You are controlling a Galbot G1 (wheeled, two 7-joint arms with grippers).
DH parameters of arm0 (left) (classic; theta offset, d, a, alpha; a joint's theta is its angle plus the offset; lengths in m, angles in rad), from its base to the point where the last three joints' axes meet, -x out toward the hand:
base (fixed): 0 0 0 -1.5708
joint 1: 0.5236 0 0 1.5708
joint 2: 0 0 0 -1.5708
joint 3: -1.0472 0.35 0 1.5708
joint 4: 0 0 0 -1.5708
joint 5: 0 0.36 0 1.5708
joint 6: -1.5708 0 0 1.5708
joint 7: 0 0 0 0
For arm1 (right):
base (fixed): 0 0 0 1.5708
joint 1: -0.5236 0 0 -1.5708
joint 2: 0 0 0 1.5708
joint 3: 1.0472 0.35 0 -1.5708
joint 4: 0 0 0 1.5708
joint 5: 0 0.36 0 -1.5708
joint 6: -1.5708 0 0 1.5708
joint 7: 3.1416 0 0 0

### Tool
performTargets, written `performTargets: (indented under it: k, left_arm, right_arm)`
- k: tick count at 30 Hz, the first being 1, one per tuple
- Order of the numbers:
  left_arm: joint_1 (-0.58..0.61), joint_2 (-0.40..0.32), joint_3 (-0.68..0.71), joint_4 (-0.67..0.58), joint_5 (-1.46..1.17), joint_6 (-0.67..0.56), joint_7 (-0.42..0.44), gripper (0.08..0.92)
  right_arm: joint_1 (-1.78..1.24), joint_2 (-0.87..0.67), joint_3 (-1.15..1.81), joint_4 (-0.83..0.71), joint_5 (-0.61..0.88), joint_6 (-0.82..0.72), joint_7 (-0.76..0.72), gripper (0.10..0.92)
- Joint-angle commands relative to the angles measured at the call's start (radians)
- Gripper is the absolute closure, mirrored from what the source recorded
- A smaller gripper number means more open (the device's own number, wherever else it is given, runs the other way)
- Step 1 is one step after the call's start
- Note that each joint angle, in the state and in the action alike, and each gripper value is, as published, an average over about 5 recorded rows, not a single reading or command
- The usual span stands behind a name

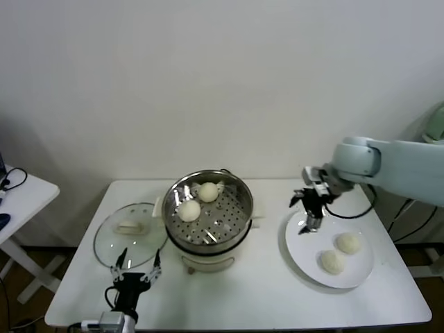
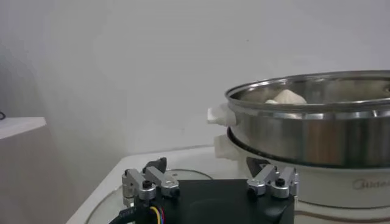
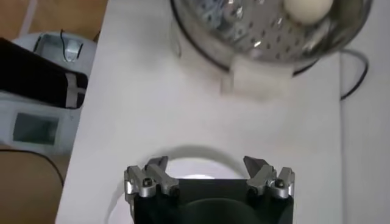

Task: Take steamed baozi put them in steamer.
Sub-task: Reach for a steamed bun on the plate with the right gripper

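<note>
The steamer [image 1: 239, 191] stands mid-table, a shiny steel pot on a cream base. Two steamed baozi lie on its perforated tray, one [image 1: 208, 191] toward the back and one [image 1: 189, 210] to its left. Two more baozi [image 1: 348, 243] [image 1: 332, 261] rest on the white plate [image 1: 298, 246] at the right. My right gripper [image 1: 312, 216] hangs open over the plate's far-left rim, holding nothing; its wrist view shows the plate's rim [image 3: 201, 172] below and the steamer [image 3: 256, 33] beyond. My left gripper [image 1: 137, 266] waits open at the front left, with the steamer [image 2: 317, 131] ahead of it.
A round clear glass lid [image 1: 129, 232] lies flat on the table left of the steamer, just beyond the left gripper. A small white side table [image 1: 21, 194] stands at far left. The white wall rises right behind the table.
</note>
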Motion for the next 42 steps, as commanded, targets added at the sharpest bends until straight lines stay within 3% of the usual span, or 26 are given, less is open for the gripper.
performTargets:
  k: [1,22,42]
  left_arm:
    - [-0.001,-0.003,-0.003,0.004,0.0,0.0,0.0,0.177]
    - [0.002,-0.012,0.0,0.017,0.009,-0.003,-0.001,0.177]
    - [0.003,-0.007,0.009,0.012,0.009,-0.003,-0.001,0.177]
  right_arm:
    - [-0.197,-0.176,0.067,-0.011,-0.161,0.012,-0.01,0.203]
    - [-0.557,-0.18,0.371,-0.138,-0.328,0.02,0.011,0.203]
    - [-0.547,-0.117,0.383,-0.166,-0.341,0.004,0.023,0.203]
